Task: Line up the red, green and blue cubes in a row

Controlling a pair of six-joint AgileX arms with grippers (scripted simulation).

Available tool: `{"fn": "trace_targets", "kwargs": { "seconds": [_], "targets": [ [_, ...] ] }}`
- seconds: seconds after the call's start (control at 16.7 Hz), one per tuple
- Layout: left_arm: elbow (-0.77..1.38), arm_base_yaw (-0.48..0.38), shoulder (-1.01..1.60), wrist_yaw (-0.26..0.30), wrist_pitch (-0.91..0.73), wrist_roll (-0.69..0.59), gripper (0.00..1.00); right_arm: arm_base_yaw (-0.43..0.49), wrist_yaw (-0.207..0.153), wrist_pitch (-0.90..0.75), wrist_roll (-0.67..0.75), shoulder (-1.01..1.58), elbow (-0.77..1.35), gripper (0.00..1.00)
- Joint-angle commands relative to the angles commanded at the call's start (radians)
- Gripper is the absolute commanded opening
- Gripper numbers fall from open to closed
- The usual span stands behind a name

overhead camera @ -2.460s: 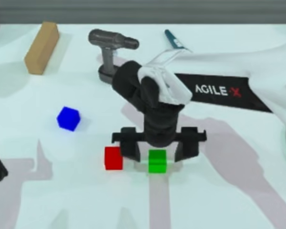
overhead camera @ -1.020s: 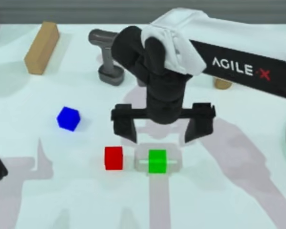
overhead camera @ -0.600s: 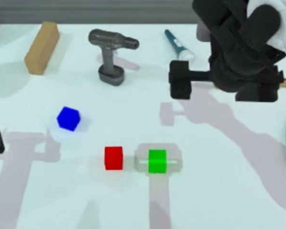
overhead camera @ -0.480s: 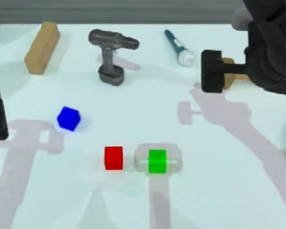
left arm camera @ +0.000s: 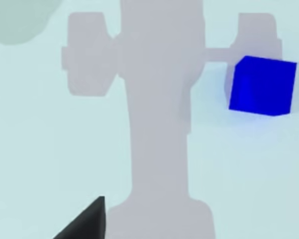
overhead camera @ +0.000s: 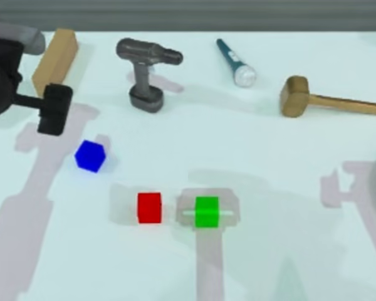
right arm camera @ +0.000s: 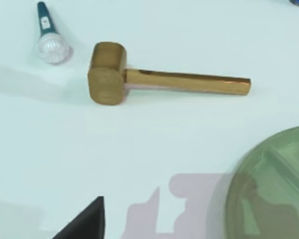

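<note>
While left claw hovers, blue cube just beside.

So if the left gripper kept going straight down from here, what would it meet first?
Probably bare table. In its wrist view the blue cube sits off to one side, not under the left gripper, though depth is unclear.

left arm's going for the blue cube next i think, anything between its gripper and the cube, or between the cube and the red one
Nothing visible. Bare table lies between the left gripper and the blue cube, and between that cube and the red cube.
</note>
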Motion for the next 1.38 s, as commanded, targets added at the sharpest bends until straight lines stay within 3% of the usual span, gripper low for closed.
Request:
{"fn": "trace_targets", "kwargs": {
  "seconds": [0.36,0.66,1.08,1.38],
  "targets": [
    [0.394,-0.06,0.477,0.003,-0.246,0.025,1.0,-0.154,-0.083,0.292,-0.148,-0.441,-0.413,1.0],
    [0.575,-0.086,0.677,0.006,-0.344,0.036,1.0,-0.217,-0.151,0.451,-0.194,-0.634,-0.576,1.0],
    [0.591,-0.084,0.7,0.007,-0.349,0.037,1.0,-0.222,-0.159,0.467,-0.196,-0.657,-0.59,1.0],
    [0.5,-0.087,0.759,0.007,-0.192,0.039,1.0,-0.222,-0.159,0.467,-0.196,-0.657,-0.59,1.0]
  ]
}}
